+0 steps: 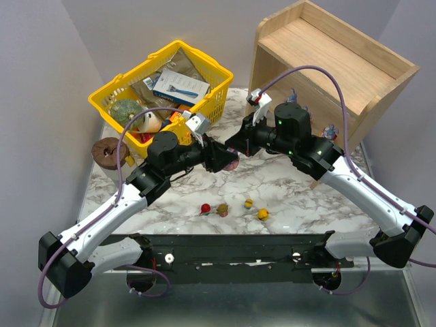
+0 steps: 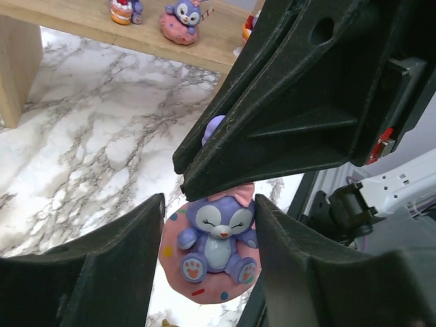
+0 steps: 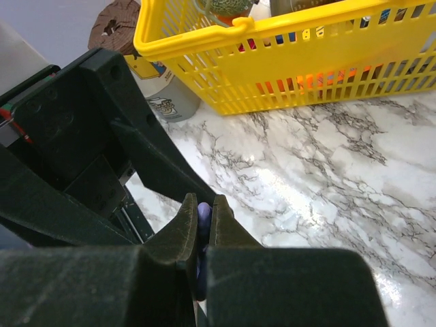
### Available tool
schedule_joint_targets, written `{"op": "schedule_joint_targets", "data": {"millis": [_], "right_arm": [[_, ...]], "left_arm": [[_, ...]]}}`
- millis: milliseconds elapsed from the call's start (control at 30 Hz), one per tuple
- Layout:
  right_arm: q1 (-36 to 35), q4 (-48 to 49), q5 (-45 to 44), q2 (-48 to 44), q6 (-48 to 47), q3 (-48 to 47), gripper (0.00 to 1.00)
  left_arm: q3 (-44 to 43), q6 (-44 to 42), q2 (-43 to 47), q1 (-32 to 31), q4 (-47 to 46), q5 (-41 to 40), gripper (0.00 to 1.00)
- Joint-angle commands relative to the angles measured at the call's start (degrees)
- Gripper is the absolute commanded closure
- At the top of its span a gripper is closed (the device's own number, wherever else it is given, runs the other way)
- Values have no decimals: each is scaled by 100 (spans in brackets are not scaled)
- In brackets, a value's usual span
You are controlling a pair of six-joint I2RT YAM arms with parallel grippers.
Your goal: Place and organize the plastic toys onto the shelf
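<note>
At ten o'clock from the meeting grippers, a yellow slatted plastic basket (image 1: 133, 72) of groceries is sitting out of play on the white marble-patterned tabletop (image 1: 306, 204). At centre, the left gripper (image 2: 210, 208) is bracketing a purple long-eared plastic figurine on a pink doughnut-shaped base (image 2: 214, 248), its fingers narrowed to the base's edges; whether they are gripping yet cannot be told. The right gripper (image 3: 203, 204) is pinching the figurine's ear between closed fingers, apparently holding it clear of the tabletop. A hand-over seems to be in hand, and it is best done with the left fingers squeezing the base squarely before the right ones are letting go, so the toy is not swinging or dropping. At six o'clock, small round plastic toys (image 1: 222, 210) are waiting; at two o'clock the light wooden two-tier shelf (image 1: 327, 51) is already carrying a few figurines on its lower tier. From overhead the held figurine is showing only as a pink sliver, and the shelved toys are too small to count.
</note>
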State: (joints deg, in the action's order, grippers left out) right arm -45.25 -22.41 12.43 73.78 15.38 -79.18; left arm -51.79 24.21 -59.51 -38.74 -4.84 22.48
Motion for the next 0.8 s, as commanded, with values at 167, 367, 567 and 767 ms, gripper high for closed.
{"op": "schedule_joint_targets", "data": {"millis": [167,367,567,767], "right_arm": [[-10,396,-222,-197,185,-45,99],[-1,177,-785,-188,527,-369,84],[-10,-237,-1874,-215,905,-704,41],[-1,-492,-2385,-346,818,-1029,24]], "left_arm": [[-165,-83,-281,16,80,37,82],[-288,-100,-404,25,54,-296,100],[-463,-83,-579,16,27,-481,100],[-727,-223,-860,16,18,-622,100]]}}
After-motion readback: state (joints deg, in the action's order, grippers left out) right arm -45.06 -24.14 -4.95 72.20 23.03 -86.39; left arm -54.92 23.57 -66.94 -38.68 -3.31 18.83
